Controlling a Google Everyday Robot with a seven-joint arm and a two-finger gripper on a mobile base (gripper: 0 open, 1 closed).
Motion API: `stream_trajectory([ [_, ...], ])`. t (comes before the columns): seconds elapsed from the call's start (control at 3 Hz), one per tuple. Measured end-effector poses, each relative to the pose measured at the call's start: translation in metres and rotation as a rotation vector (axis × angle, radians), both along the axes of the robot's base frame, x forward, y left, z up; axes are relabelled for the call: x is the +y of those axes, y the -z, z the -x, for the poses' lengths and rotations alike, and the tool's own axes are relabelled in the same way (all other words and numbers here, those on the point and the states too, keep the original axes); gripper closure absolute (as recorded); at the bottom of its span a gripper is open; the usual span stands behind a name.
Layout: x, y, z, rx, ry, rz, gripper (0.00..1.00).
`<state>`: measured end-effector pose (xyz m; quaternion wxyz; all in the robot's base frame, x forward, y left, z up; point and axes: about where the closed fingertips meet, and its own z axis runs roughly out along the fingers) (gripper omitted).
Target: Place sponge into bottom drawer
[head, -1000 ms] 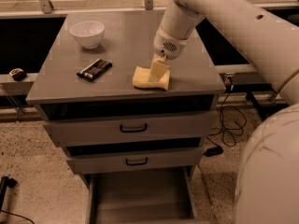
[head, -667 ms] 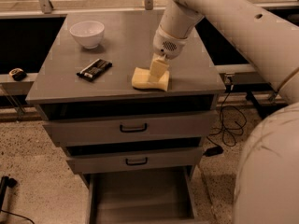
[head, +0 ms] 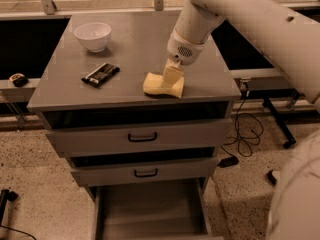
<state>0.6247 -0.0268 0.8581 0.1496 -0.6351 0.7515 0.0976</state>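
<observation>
The pale yellow sponge [head: 159, 85] lies on the grey cabinet top [head: 135, 49], near its front right edge. My gripper [head: 172, 77] comes down from the white arm at the upper right and rests right on the sponge's right part. The bottom drawer [head: 150, 211] is pulled out below the cabinet, a wide shallow grey tray with a bare floor.
A white bowl [head: 93, 36] stands at the back left of the top. A black flat packet [head: 100, 74] lies in front of it. The two upper drawers with black handles [head: 142, 137] are slightly open. Black cables [head: 245, 134] lie on the floor at the right.
</observation>
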Motion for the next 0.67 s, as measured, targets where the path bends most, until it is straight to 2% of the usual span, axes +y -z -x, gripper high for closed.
stream_trajectory([
  [0.33,-0.007,-0.021,0.006,-0.063,0.016,-0.04,1.0],
  [0.67,-0.019,-0.046,0.02,-0.158,0.004,-0.132,1.0],
])
